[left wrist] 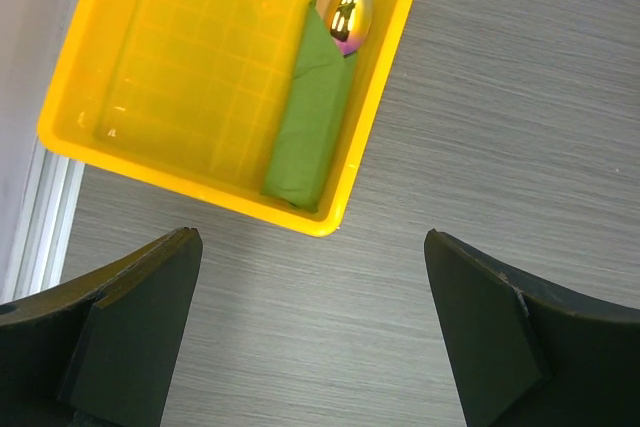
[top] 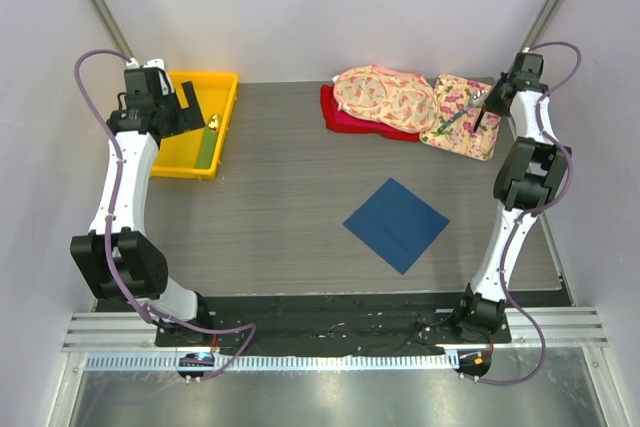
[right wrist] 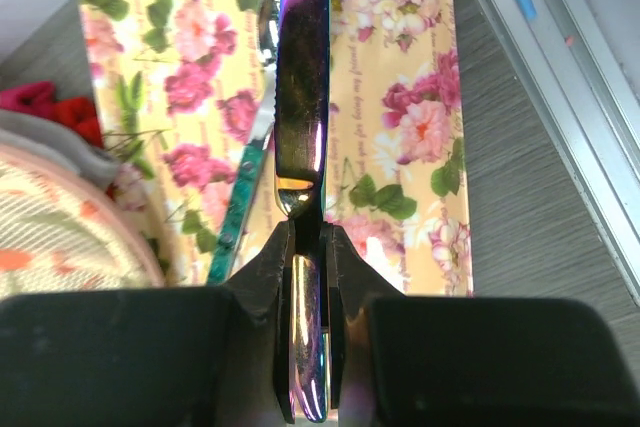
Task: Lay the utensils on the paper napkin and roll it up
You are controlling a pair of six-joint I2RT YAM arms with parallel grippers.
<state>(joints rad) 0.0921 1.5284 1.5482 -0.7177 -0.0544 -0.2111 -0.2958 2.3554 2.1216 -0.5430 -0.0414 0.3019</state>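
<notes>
Grip on cutlery at the far right of the table [top: 280, 177]

The right fingers [right wrist: 258, 272] are clenched on the purple utensil [right wrist: 303, 97], pinching its iridescent handle edge-on between the two tips. The piece juts forward from the grip over the yellow floral cloth [right wrist: 400, 127], which lies at the far right corner. Whether its far end touches the cloth cannot be told. Just beside it, the green-handled utensil [right wrist: 236, 212] lies flat on that same cloth, its silver head pointing away from the wrist.

A round pink cloth [top: 383, 95] sits left of the floral one, overlapping a red cloth [top: 345, 117].

The paper napkin [top: 397, 224] lies flat and unfolded near the middle of the table, turned like a diamond, well apart from both arms.

At the far left, the left fingers [left wrist: 140, 327] are spread wide and grasp nothing, hovering over the edge of the yellow tray [left wrist: 150, 67]. In the tray lies a green roll [left wrist: 315, 112] with a shiny spoon head [left wrist: 350, 12] at its far end.
</notes>
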